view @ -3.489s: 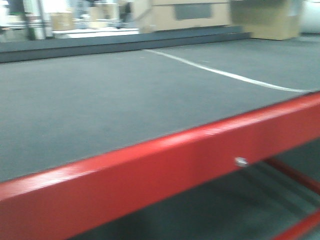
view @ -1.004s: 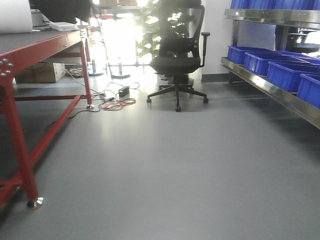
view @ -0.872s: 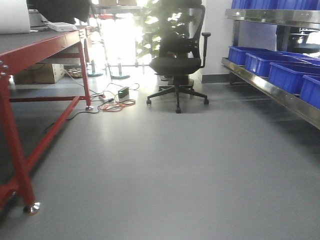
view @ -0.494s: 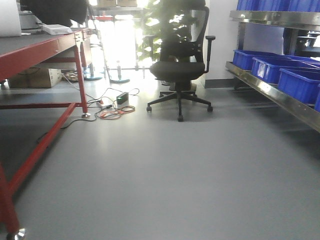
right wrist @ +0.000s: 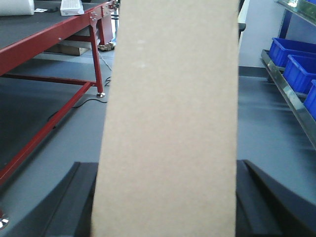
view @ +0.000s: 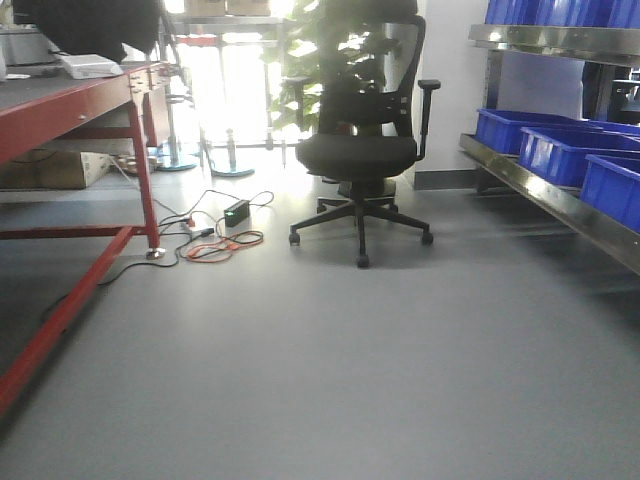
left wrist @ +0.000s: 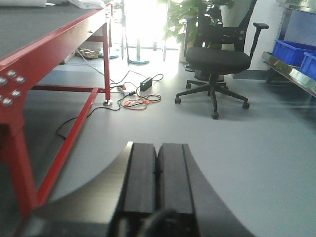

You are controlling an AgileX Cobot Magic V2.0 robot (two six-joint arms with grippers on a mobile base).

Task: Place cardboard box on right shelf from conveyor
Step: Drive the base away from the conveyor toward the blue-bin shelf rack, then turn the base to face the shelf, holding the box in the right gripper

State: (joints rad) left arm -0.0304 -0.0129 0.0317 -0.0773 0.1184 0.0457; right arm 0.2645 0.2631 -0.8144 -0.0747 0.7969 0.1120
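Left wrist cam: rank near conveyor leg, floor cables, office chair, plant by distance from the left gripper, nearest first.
From the left gripper:
1. Near conveyor leg, close on the left.
2. Floor cables, left of centre, and office chair, to the right: too close to call.
3. Plant, behind the chair at the back.

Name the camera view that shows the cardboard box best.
The right wrist view: the cardboard box fills the middle of the frame, its plain tan face close up. The front and left wrist views show none of it.
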